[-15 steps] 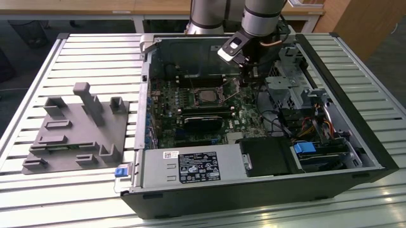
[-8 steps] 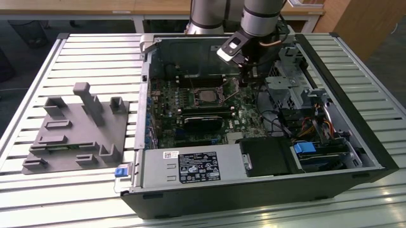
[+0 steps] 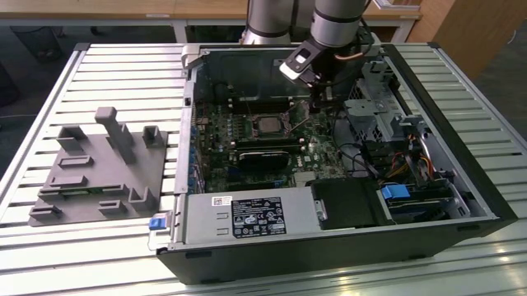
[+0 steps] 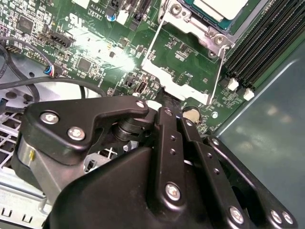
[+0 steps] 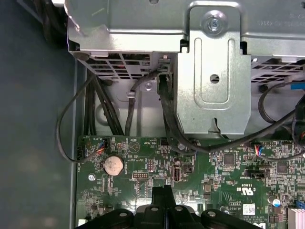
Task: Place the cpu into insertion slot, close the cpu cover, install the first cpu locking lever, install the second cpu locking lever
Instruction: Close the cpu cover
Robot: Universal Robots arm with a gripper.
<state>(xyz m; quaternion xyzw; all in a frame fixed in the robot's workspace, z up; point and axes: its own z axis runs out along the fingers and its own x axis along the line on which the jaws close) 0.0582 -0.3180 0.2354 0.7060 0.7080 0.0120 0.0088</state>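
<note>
Computer case [image 3: 461, 185] lies open on the slatted surface [image 3: 99, 74] in the exterior view, and a grey moulded fixture [image 3: 99, 166] stands beside it, toward the exterior view's left. The arm comes down into the case, and its claw [image 3: 323, 102] hangs over the green motherboard [image 3: 222, 132], near the insertion slot [image 3: 249, 126] on the side of the exterior view's right. The cpu [image 3: 265, 125] is seated in the slot with its silvery top upward. A grey power supply box [image 3: 247, 216] sits against the near wall of the case. In the second wrist view the cpu [image 4: 224, 7] lies inside the dark rim of the insertion slot [image 4: 212, 20]. The cpu cover [image 4: 178, 88] is swung open, away from the chip, so that green board shows through its square window. Thin wire levers [image 4: 217, 71] run along the sides of the cover. The tip of the claw [image 4: 172, 114] is just beside the free edge of the cover; I cannot tell if they touch. Long black memory slots [image 4: 267, 33] lie next to the socket. In the first wrist view the claw [image 5: 165, 195] is clenched: its two fingers [image 5: 159, 202] press together with only a thin seam between them, and nothing is seen held there. Beyond the tip there are a round coin battery [image 5: 114, 164] on the board, black cables [image 5: 167, 109] and a metal drive cage [image 5: 214, 71].
</note>
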